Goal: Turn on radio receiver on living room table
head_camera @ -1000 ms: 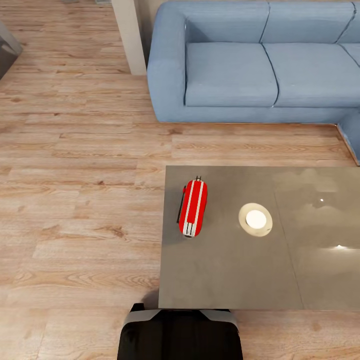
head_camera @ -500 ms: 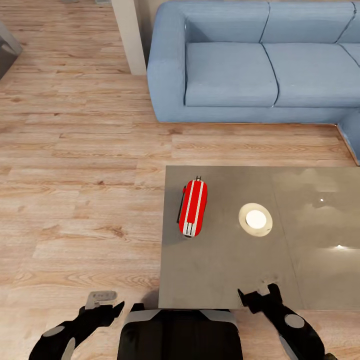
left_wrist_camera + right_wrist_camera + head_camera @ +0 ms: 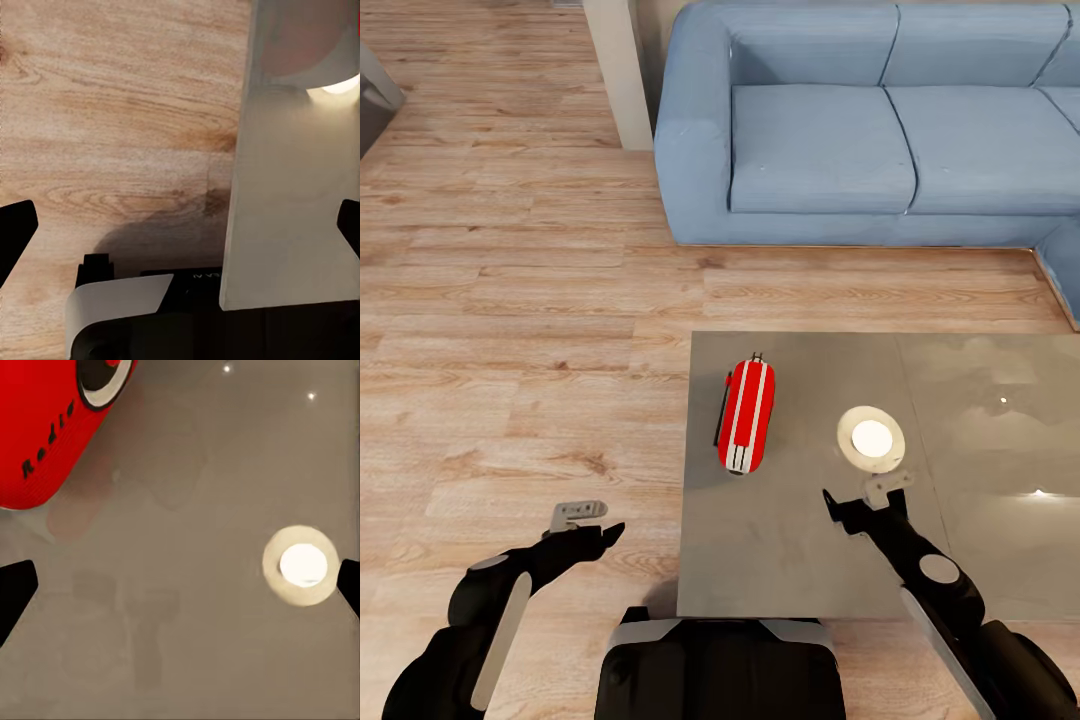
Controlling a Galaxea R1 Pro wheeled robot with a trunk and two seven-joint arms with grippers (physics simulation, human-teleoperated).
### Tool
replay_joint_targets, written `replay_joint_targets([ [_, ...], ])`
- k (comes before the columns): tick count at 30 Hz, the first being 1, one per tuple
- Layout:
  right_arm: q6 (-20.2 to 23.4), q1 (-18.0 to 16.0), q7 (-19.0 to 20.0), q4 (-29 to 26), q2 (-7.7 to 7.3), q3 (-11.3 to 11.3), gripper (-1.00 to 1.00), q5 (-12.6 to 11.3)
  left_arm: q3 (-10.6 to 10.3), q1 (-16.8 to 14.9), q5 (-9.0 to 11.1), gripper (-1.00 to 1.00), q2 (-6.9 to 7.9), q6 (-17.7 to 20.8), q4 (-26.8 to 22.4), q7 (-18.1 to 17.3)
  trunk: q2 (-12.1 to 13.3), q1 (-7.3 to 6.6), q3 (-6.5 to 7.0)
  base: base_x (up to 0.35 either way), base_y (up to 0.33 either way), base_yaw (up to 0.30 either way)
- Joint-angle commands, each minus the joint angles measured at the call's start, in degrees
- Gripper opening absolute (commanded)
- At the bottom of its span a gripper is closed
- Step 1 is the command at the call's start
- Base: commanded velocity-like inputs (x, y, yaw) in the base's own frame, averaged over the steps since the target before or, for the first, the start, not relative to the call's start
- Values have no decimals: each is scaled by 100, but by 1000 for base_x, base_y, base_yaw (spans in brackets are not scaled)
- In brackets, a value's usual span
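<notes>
Looking down from the head view, you have the radio receiver (image 3: 746, 417) standing on the table (image 3: 800, 560), near the table's left edge and toward its far side, roughly at 12 o'clock from the robot's base (image 3: 720, 668). It is red with white stripes running along its top, its slim dark handle on the side toward 9 o'clock. A round white glare (image 3: 871, 438) sits on the glossy grey top at about 3 o'clock from the radio, well apart from it. Your right gripper (image 3: 857, 504) hangs over the table, at 5 o'clock from the radio and just short of the glare; in the right wrist view its dark fingertips (image 3: 16, 585) stand spread wide at both edges, with nothing between them, the radio's red face and speaker ring (image 3: 52, 431) ahead. Your left gripper (image 3: 592, 533) is off the table over the wooden floor (image 3: 510, 330), at 8 o'clock from the radio; its fingertips (image 3: 15, 229) are likewise spread apart and empty. A blue sofa (image 3: 860, 130) stands beyond the table at 12 o'clock.
</notes>
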Motion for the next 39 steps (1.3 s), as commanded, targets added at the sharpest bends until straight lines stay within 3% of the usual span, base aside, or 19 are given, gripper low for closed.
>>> replay_joint_targets([
  [1, -95, -2, -3, 0, 1, 4, 100, 0, 0, -2, -13, 100, -1, 3, 10, 5, 0, 0, 0, 0, 0, 0],
  [11, -149, -410, -76, -4, 15, 2, 100, 1, 0, -10, 35, 100, -1, 47, 121, 33, 0, 0, 0, 0, 0, 0],
  [19, -125, -451, -78, -5, 221, 9, 100, 1, 0, -16, 35, 100, -2, 351, 112, 28, 0, 0, 0, 0, 0, 0],
  [28, -125, -453, -78, -3, 249, 10, 100, 1, 0, -19, 43, 100, -2, 366, 96, -1, 0, 0, 0, 0, 0, 0],
  [30, -60, -497, -22, 20, 261, 47, 100, -66, -66, -19, 85, 100, -67, 302, 64, -64, 0, 0, 0, 0, 0, 0],
  [35, -94, -337, 139, 19, 123, 71, 100, 59, -82, -19, 124, 100, -111, 189, 39, -99, 0, 0, 0, 0, 0, 0],
  [39, -176, -208, 8, 1, 179, 195, 100, 183, -96, -19, 157, 100, -240, 63, 45, -228, 0, 0, 0, 0, 0, 12],
])
